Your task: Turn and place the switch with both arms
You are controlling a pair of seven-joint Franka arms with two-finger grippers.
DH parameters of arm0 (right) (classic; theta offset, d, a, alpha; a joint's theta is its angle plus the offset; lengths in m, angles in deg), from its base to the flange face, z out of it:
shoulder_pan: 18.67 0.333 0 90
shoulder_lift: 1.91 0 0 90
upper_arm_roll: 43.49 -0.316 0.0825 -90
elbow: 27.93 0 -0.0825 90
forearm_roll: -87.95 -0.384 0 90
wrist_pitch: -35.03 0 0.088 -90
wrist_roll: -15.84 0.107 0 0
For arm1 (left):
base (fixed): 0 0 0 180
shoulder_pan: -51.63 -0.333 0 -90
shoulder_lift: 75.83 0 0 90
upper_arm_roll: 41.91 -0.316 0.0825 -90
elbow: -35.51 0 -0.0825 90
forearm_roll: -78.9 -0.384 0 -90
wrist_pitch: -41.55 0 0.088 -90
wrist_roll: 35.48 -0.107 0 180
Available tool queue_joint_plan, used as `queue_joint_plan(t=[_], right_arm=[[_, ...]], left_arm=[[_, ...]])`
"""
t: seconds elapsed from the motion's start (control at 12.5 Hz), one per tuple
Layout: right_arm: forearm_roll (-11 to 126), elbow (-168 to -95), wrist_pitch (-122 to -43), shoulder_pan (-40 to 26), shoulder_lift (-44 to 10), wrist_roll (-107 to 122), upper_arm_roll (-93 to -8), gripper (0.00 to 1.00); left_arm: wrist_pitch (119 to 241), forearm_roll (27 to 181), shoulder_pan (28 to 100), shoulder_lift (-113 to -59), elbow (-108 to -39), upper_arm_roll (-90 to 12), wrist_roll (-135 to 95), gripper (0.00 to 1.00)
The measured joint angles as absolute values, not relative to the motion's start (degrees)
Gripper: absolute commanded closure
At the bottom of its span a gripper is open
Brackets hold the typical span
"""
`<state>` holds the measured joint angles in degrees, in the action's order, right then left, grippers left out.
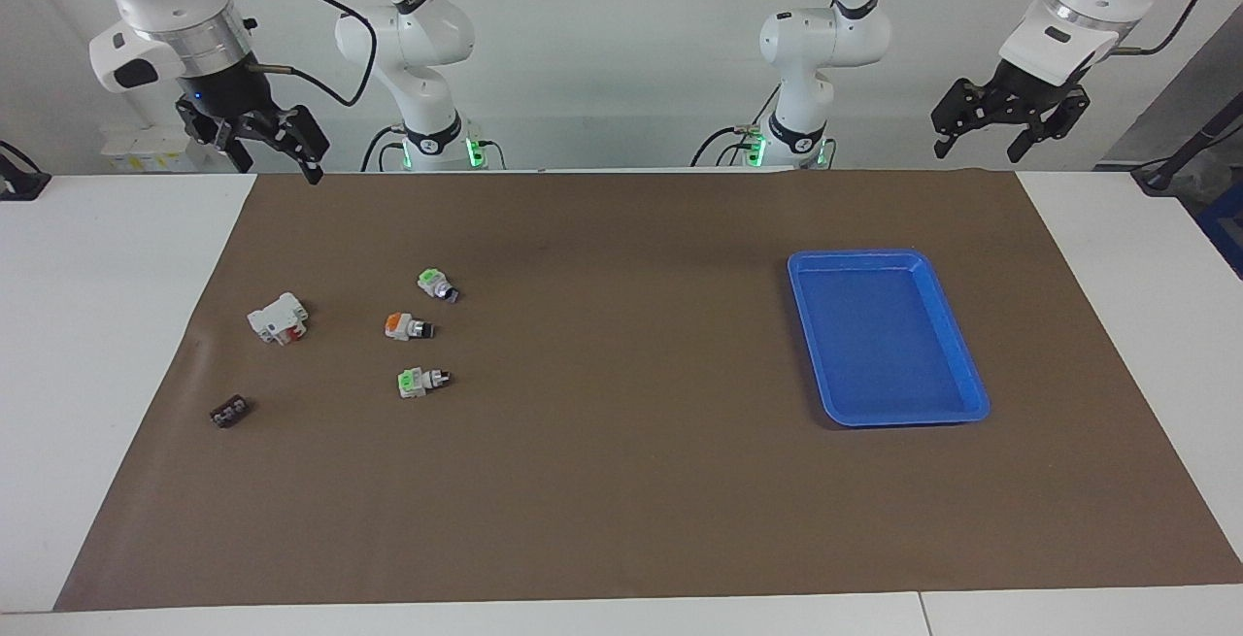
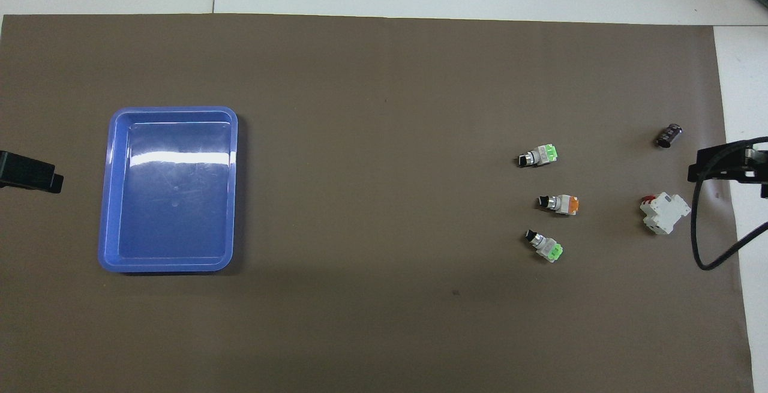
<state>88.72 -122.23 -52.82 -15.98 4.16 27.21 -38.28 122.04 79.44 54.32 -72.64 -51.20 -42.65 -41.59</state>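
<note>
Two green-capped switches lie on the brown mat (image 1: 621, 481) toward the right arm's end. One switch (image 1: 437, 284) (image 2: 544, 247) is nearer to the robots. The other switch (image 1: 420, 381) (image 2: 538, 155) is farther from them. Each has a black knob at its other end. My right gripper (image 1: 267, 155) (image 2: 729, 162) hangs open and empty, high over the mat's edge at its own end. My left gripper (image 1: 981, 146) (image 2: 30, 174) hangs open and empty, high over the mat's edge at its own end. Both arms wait.
An orange-capped switch (image 1: 406, 327) (image 2: 558, 203) lies between the two green ones. A white block with red parts (image 1: 278, 318) (image 2: 664, 213) and a small black part (image 1: 230, 412) (image 2: 668, 135) lie beside them. An empty blue tray (image 1: 855, 254) (image 2: 174, 109) sits toward the left arm's end.
</note>
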Motion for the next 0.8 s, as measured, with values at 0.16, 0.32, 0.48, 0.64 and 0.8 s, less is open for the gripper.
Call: queue_joint_plan(t=[0.16, 0.32, 0.48, 0.64, 0.8], right_arm=[[88.72, -122.23, -52.82, -15.98, 4.16, 27.21, -38.28, 0.0], [88.72, -122.23, -52.82, -15.98, 4.16, 27.39, -38.28, 0.0], [88.72, -122.23, -52.82, -15.98, 4.16, 29.43, -38.28, 0.0], [88.72, -122.25, -52.82, -15.98, 4.16, 31.25, -38.29, 0.0], [88.72, -122.25, -52.82, -15.98, 4.16, 31.32, -38.3, 0.0]], left_arm=[[122.04, 79.44, 54.32, -72.64, -51.2, -42.65, -41.59, 0.0], [122.04, 79.44, 54.32, -72.64, -51.2, -42.65, -41.59, 0.0], [122.04, 79.44, 54.32, -72.64, -51.2, -42.65, -41.59, 0.0], [122.03, 79.44, 54.32, -72.64, -51.2, -42.65, -41.59, 0.0], [122.03, 79.44, 54.32, -72.64, -51.2, -42.65, -41.59, 0.0]])
